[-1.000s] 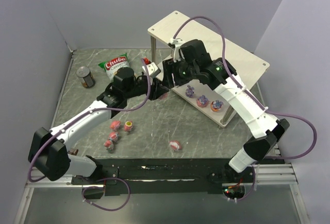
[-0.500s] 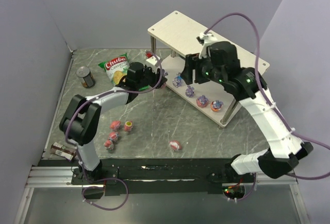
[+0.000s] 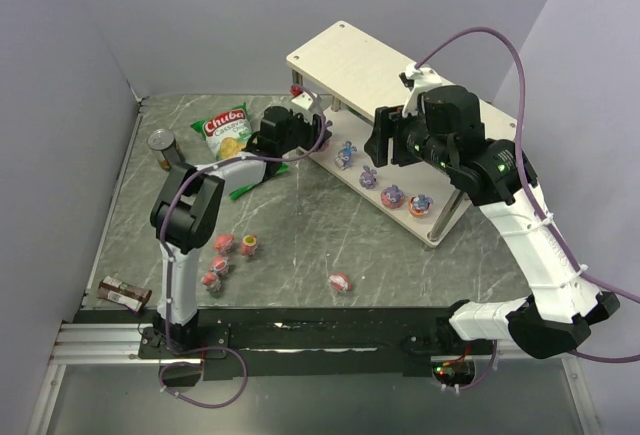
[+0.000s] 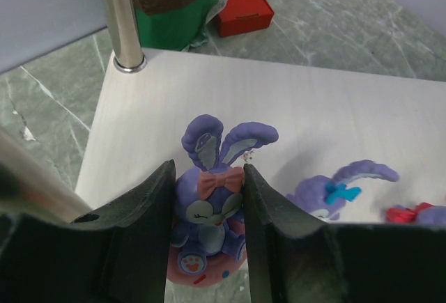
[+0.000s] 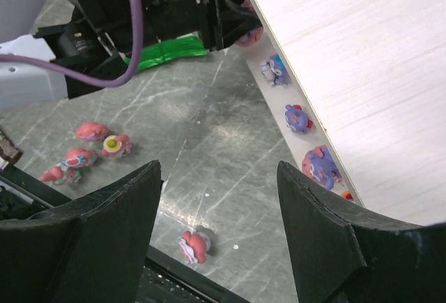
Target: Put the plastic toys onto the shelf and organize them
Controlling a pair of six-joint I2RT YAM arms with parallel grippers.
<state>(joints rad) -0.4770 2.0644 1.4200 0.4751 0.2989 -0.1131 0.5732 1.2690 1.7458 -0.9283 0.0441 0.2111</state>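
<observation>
My left gripper is shut on a purple bunny toy with a pink bow and holds it at the left end of the shelf's lower board. In the top view the left gripper reaches under the shelf's top board. Several purple toys stand in a row on the lower board, the nearest one just to the right. My right gripper is open and empty, high above the table in front of the shelf. Several pink toys lie loose at the front left, and one lies alone.
A green chip bag and a dark can stand at the back left. A red box sits behind the shelf's left post. A small brown packet lies at the front left corner.
My left arm has stretched to the shelf's left end with the bunny. My right arm has lifted and drawn back to the right, uncovering a purple toy on the lower board.
</observation>
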